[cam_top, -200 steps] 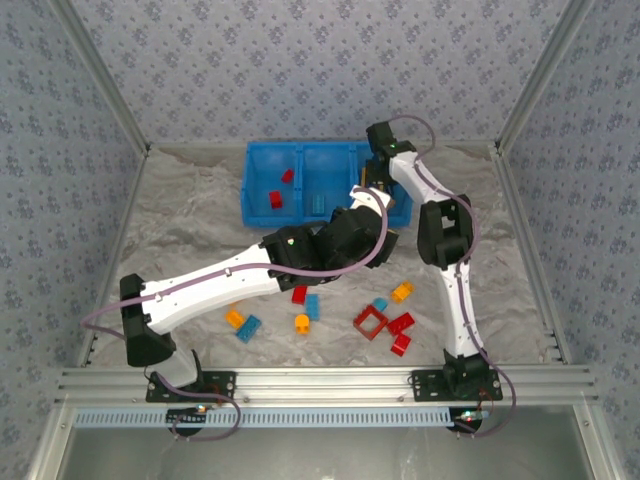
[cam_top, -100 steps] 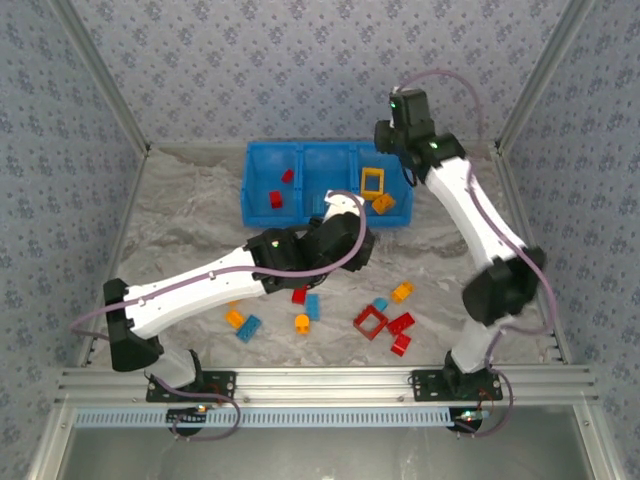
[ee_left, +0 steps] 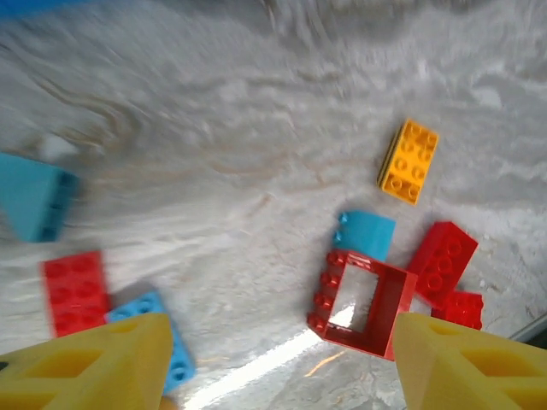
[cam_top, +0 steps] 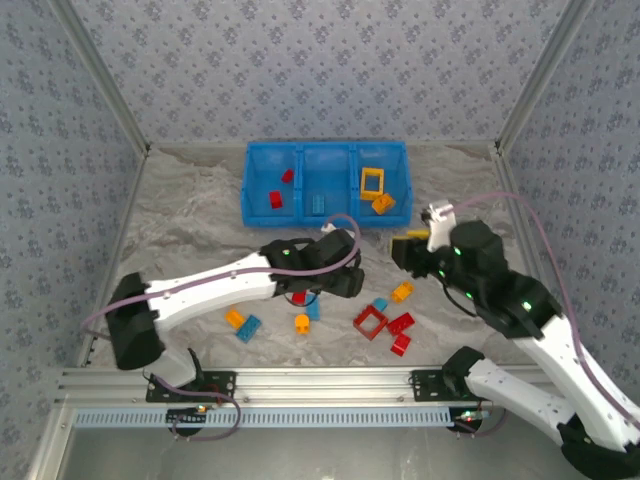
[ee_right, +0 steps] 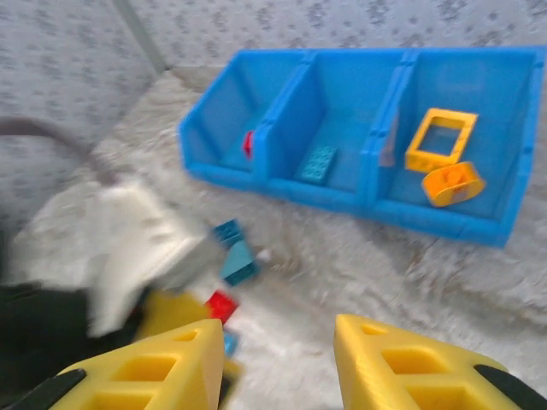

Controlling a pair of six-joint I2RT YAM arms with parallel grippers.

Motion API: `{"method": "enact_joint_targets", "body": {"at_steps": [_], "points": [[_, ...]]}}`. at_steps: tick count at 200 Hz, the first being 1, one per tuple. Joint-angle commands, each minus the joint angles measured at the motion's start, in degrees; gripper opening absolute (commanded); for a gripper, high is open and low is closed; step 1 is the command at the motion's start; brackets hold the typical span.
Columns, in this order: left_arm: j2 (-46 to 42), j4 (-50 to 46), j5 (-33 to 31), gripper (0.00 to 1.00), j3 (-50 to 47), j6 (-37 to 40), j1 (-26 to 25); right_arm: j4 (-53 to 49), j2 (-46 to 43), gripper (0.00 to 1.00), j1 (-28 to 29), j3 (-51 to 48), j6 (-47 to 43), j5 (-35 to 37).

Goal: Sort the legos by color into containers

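A crinkled grey-white sheet [cam_top: 200,230] is covering the table. At its far side, a bright blue rectangular plastic tray [cam_top: 300,217] is sitting with three square compartments. Two red bricks [cam_top: 276,198] are lying in the left one, a light blue brick [cam_top: 317,203] in the middle, and a yellow hollow frame [ee_right: 466,143] and an orange brick [cam_top: 383,203] in the right. The left gripper [ee_left: 282,367] is hanging over the loose legos [cam_top: 249,328], its yellow fingers spread wide with nothing between them (a red hollow frame [ee_left: 398,306] is lying below). The right gripper [ee_right: 278,367] is standing parted and empty just in front of the tray's right end. The loose red, blue and orange pieces are lying scattered on the sheet between the arms.
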Motion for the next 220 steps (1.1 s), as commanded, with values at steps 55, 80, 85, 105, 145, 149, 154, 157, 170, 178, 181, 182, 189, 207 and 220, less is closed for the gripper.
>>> {"method": "enact_joint_targets", "body": {"at_steps": [55,80,85,105,145,149,154,157,170,178,181,182,189,207,220], "points": [[17.38,4.35,11.73,0.55,4.45,3.43,0.28,-12.84,-12.63,0.44,1.18,-2.17,15.37,-18.83],[19.11,4.88,13.55,0.52,4.17,4.03,0.28,-14.03,-13.07,0.43,1.18,-2.96,15.38,-18.34],[19.45,5.0,13.95,0.5,4.05,4.15,0.28,-14.18,-13.24,0.43,1.12,-3.06,15.37,-18.02],[20.13,5.93,14.57,0.46,3.25,4.03,0.04,-13.99,-13.0,0.43,1.19,-3.48,16.75,-17.48],[16.78,5.62,9.32,0.48,2.22,3.14,-0.45,-13.47,-12.46,0.42,1.15,-4.45,16.85,-17.13],[16.21,5.85,9.03,0.48,1.99,3.31,-0.58,-13.36,-12.46,0.42,1.17,-4.61,16.81,-17.26],[15.73,6.13,8.96,0.48,1.85,3.6,-0.68,-13.33,-12.48,0.42,1.18,-4.78,16.86,-17.29],[15.52,6.18,9.0,0.48,1.8,3.77,-0.76,-13.24,-12.38,0.42,1.14,-4.87,16.86,-17.27],[16.08,5.49,10.05,0.45,2.33,4.31,-0.77,-13.28,-12.44,0.41,1.12,-5.0,16.81,-17.09],[17.13,4.71,10.93,0.43,2.82,4.73,-0.85,-13.26,-12.42,0.41,1.16,-4.86,16.71,-17.06],[17.59,4.43,11.09,0.43,3.04,4.79,-0.93,-13.34,-12.3,0.41,1.18,-4.83,16.71,-17.03],[17.72,4.39,11.14,0.43,3.08,4.84,-0.94,-13.3,-12.29,0.41,1.19,-4.83,16.7,-17.07],[18.67,4.01,11.24,0.43,3.36,4.9,-1.23,-13.41,-12.23,0.41,1.18,-4.66,16.6,-17.03],[20.07,4.38,11.3,0.43,3.19,4.64,-1.91,-14.09,-12.14,0.41,1.14,-4.05,16.33,-16.7],[20.78,4.65,11.29,0.43,3.28,4.44,-2.33,-14.74,-12.12,0.41,1.18,-3.82,16.33,-16.34]]}}
